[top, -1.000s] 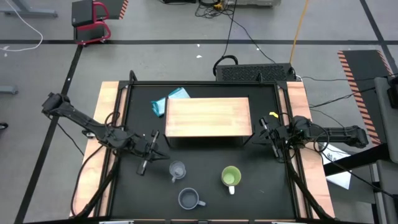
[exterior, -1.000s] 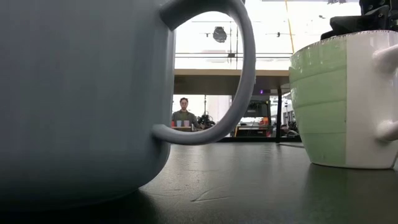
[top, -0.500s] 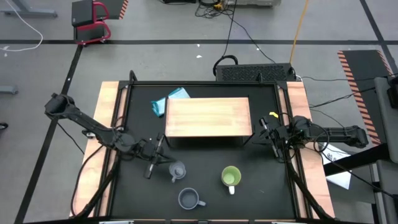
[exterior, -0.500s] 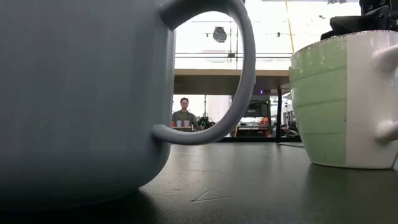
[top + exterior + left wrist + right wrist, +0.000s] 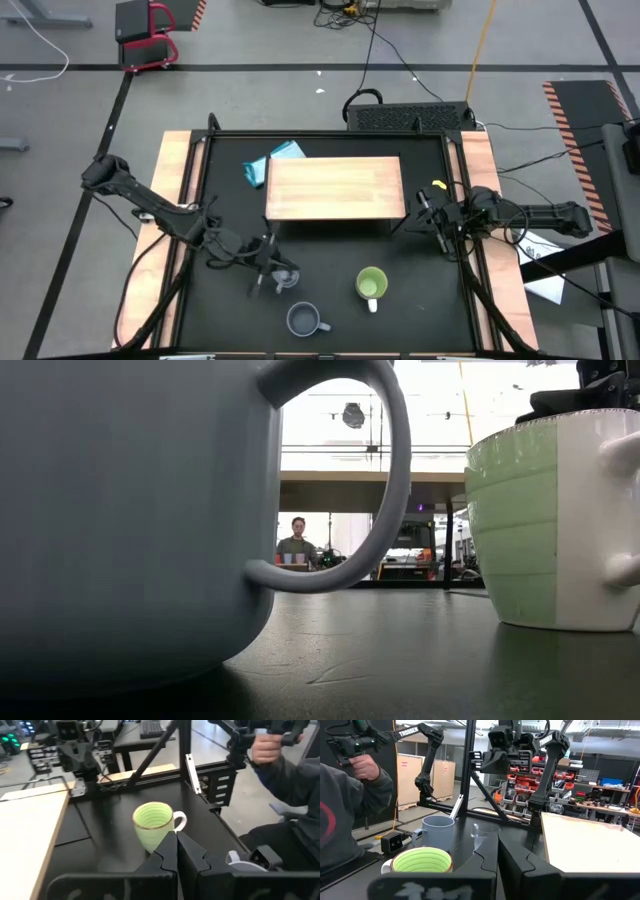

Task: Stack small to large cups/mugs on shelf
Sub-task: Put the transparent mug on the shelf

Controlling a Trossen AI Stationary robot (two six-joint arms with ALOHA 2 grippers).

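On my black table (image 5: 420, 300) I see the wooden shelf (image 5: 333, 187) (a blue cloth (image 5: 268, 163) behind it), the glass cup (image 5: 287, 273), grey-blue mug (image 5: 303, 320) and green mug (image 5: 371, 284) in front.

Pale wooden shelf (image 5: 335, 187); matt black table (image 5: 420, 300).

Green mug (image 5: 371, 284), grey-blue mug (image 5: 303, 320)
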